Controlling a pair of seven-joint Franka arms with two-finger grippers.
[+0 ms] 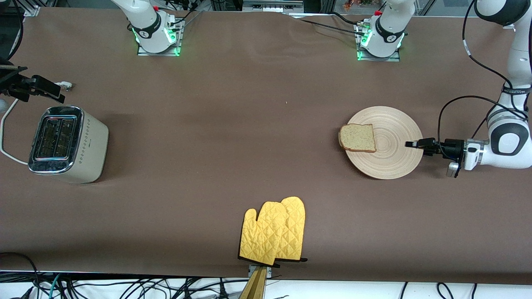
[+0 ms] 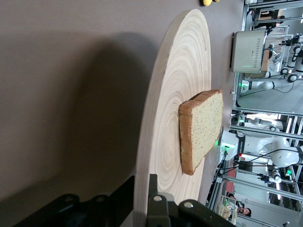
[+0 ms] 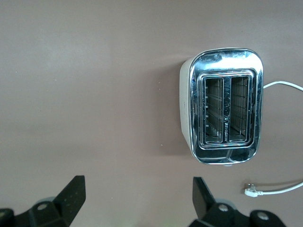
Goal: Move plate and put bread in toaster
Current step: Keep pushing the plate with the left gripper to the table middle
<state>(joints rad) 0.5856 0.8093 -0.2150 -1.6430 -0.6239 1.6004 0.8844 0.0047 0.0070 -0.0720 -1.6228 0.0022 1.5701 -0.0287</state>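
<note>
While clamping plate (image 1: 384,143) rim — left pincer (image 1: 411,144) shut.

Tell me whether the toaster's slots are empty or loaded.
Empty: the toaster shows two bare slots, and the bread lies on the plate.

Bare table between plate (image 1: 395,160) and toaster (image 1: 66,143); only yellow mitts (image 1: 274,232) lie near the front edge (off that line); toaster slots unobstructed above.

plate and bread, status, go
Left gripper shut on plate rim, bread lying on it. Right gripper open, waiting above toaster, slots empty. Yellow oven mitts near table edge, off the route.
</note>
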